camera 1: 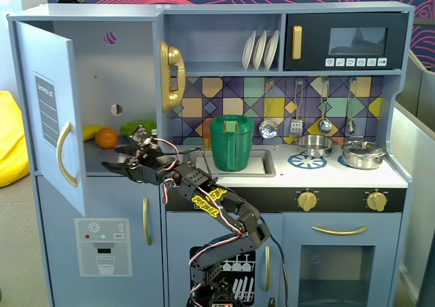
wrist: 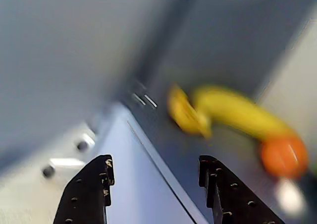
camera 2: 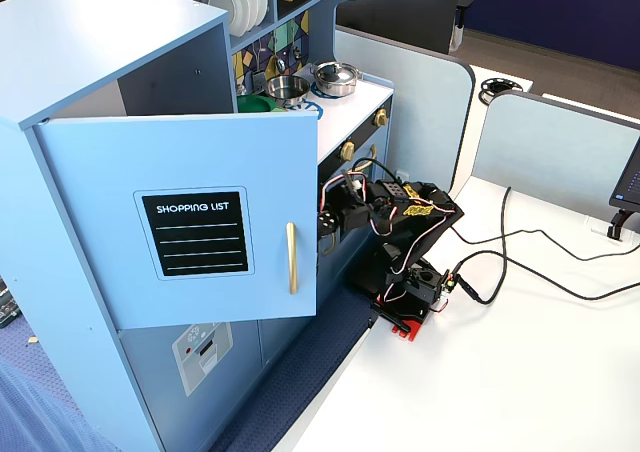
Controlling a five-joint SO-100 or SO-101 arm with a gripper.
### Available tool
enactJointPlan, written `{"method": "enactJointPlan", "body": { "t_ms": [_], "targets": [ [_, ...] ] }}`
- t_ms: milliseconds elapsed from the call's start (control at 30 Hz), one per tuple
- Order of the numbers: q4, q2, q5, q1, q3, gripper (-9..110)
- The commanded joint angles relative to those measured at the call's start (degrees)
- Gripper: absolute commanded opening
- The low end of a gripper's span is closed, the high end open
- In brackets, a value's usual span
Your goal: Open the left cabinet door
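Left cabinet door point(camera 2: 190, 227): swung wide open on its hinge at the toy kitchen's outer edge; in one fixed view its chalkboard face shows, in the other point(camera 1: 51, 113) it stands nearly edge-on at the left of the open compartment.
Shopping-list panel point(camera 2: 195, 234): black, on the door's outer face, well above the ice-dispenser door point(camera 1: 103, 246).
Gold bar handle point(camera 2: 291, 258): vertical, near the door's free edge; also seen curving off the door in the front fixed view point(camera 1: 64, 154).
Pincer point(wrist: 153, 179): spread, holding nothing; in the wrist view its two black fingers point(wrist: 89, 189) straddle a pale blue edge, and whether that edge is the door or the shelf cannot be told through the blur.
Arm point(camera 1: 217, 208): reaches from its base on the white desk point(camera 2: 520, 372) toward the compartment, the pincer point(camera 1: 139, 147) at the shelf front, apart from the door's handle.
Inside the compartment: a banana point(wrist: 237, 112) and an orange point(camera 1: 106, 138) on the shelf, something green to the right of them.
Progress: judged from the door's angle, the opening looks essentially done.
How the door will handle: likely a light, stiff board panel that swings freely on its hinge with little force; rigid, not fragile, with a smooth painted face that offers no grip.
Where to take hold: the handle is the one good purchase, pinched across its bar; failing that, hooking the free edge should move it, while pushing near the hinge would do little.
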Motion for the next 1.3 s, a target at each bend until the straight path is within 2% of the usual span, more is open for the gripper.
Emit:
{"method": "enactJointPlan", "body": {
  "t_ms": [0,200,467,733,1067,1167,1267],
  "targets": [
    [1.5,4.7,8.1,17.0,3.3,18],
    [24.1,12.7,17.0,36.6,9.8,17],
    [41.7,24.0,27.1,48.5,23.3,14],
    [56.1,31.6,39.3,51.4,36.3,14],
    [59.5,37.4,38.3,56.8,49.7,12],
    [64.2,37.6,38.6,56.2,49.7,10],
    [70.0,37.7,33.8,55.6,49.7,5]
  ]
}}
